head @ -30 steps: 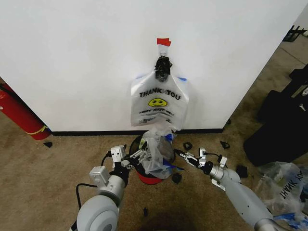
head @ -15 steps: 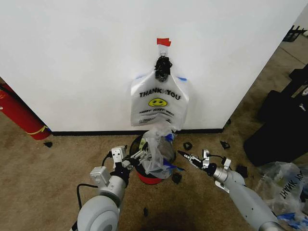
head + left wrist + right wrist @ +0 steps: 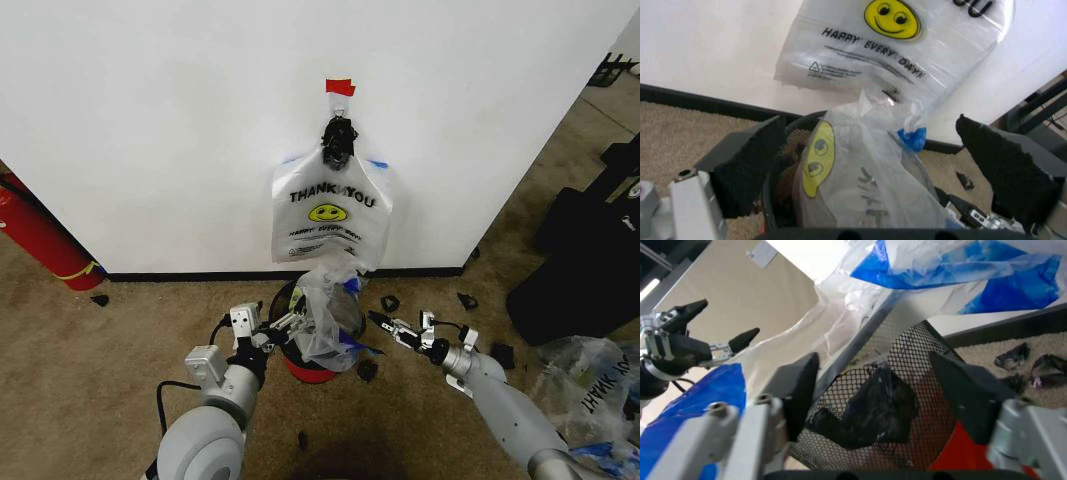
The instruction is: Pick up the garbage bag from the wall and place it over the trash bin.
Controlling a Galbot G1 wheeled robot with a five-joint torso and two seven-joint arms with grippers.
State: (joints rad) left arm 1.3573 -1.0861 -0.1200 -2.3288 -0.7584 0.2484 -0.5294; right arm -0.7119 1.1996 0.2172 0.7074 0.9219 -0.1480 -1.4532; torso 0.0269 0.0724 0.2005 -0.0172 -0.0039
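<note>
While the left end effector (image 3: 285,323) sits at the near-left rim with its fingers apart and nothing between them, the right end effector (image 3: 385,323) waits just off the opposite side, also spread and empty. Between them stands the trash bin (image 3: 310,372), and a crumpled bag (image 3: 325,318) with a smiley print is bunched up out of its mouth. The garbage bag (image 3: 331,210) hangs on the wall (image 3: 150,130) directly above the bin, knotted at its black hook under the red tape (image 3: 340,87). Nobody's holding it yet!

To do this well, I'd say one arm has to rise and pinch high near the knotted handles, lift it up off the hook rather than tug downward, and go gently, because thin film tears.

Compared with a second ago, the right end effector has crept slightly away from the bin. The left one hasn't budged, and the hanging bag is unchanged.
</note>
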